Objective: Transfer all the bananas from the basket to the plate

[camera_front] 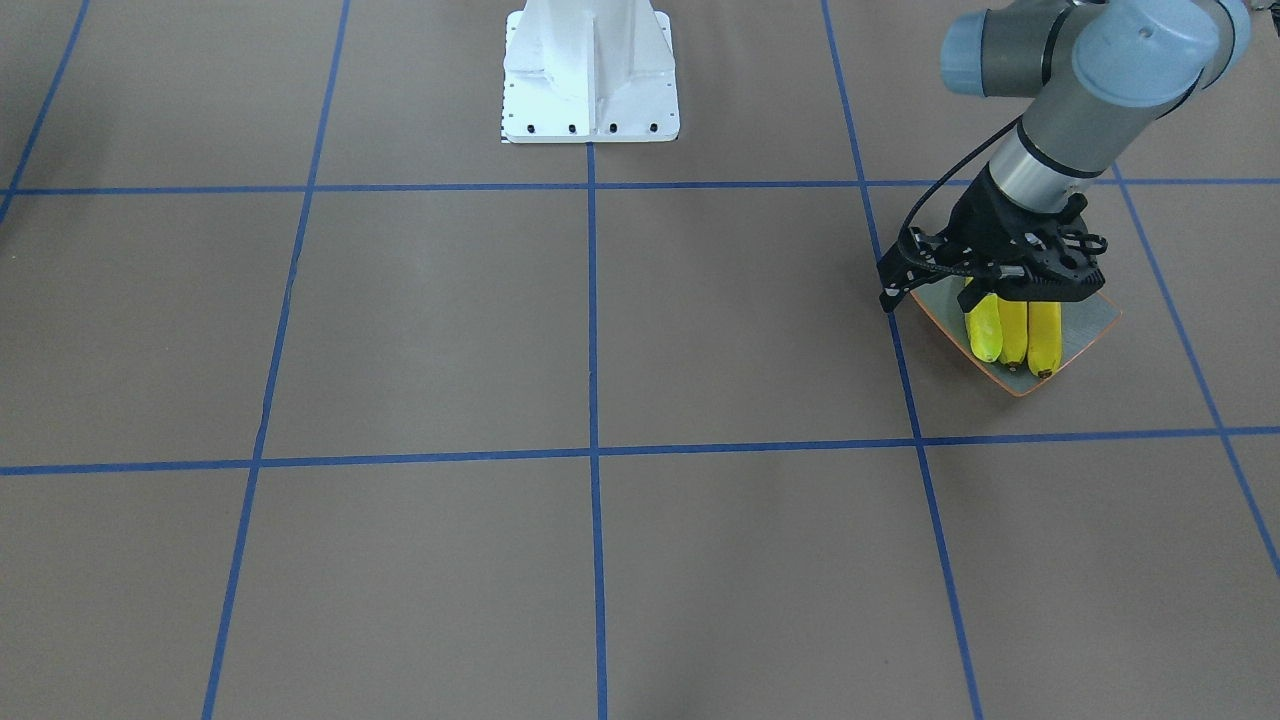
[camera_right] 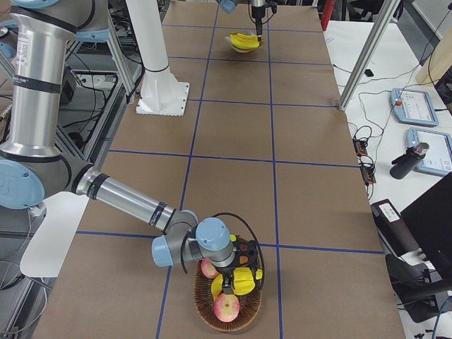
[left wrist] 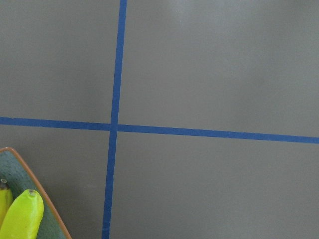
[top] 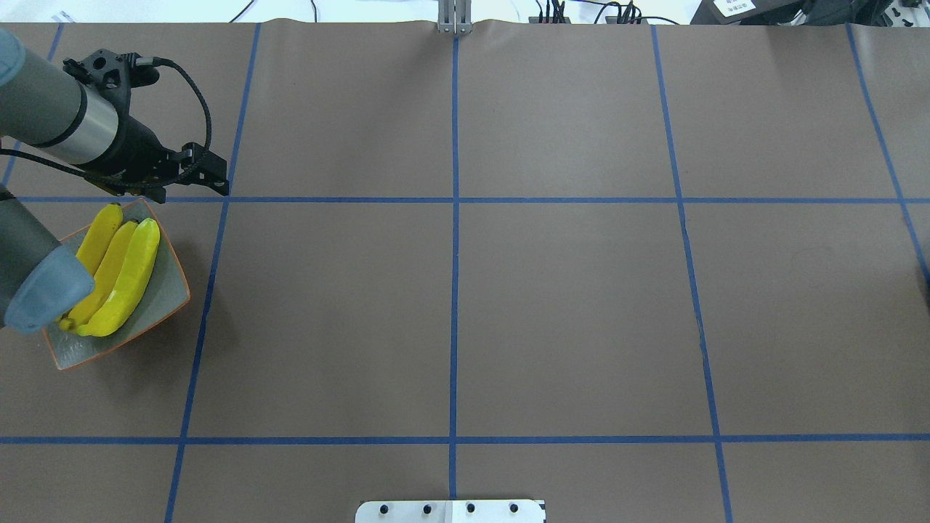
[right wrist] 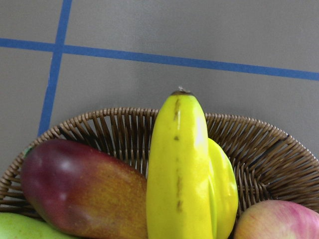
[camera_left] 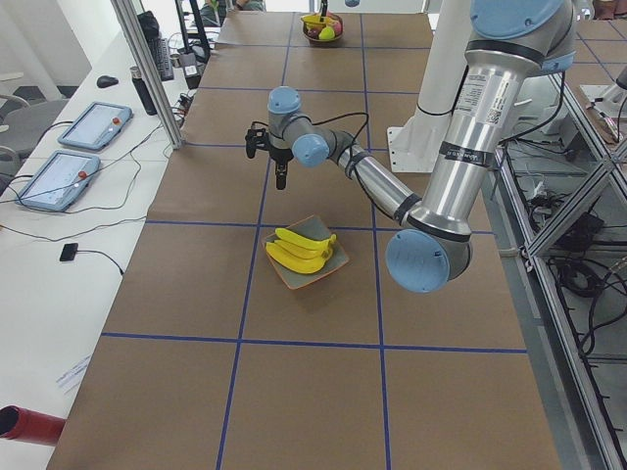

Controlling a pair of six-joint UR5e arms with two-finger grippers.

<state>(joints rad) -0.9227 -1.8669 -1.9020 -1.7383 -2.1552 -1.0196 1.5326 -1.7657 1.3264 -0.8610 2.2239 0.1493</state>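
**Three plated, more in the basket**

Three bananas (top: 120,276) lie side by side on the plate (top: 168,289) at the table's (top: 552,312) left end. The left gripper (camera_left: 281,182) hangs just past the plate's far corner. Well apart, at the other end, the right gripper (camera_right: 229,282) is over the basket (right wrist: 264,149). There a banana (right wrist: 179,174) reaches the rim. The left gripper is open; I cannot tell the right one's grip.

The left wrist camera looks straight down, close over a corner of the plate (left wrist: 17,174); the right sits tight above the wicker basket (right wrist: 124,129), far from the plate. Overhead and front-facing views oppose each other — both share the plate. The side views look along the table (camera_left: 313,392) from opposite ends, sharing plate and basket.
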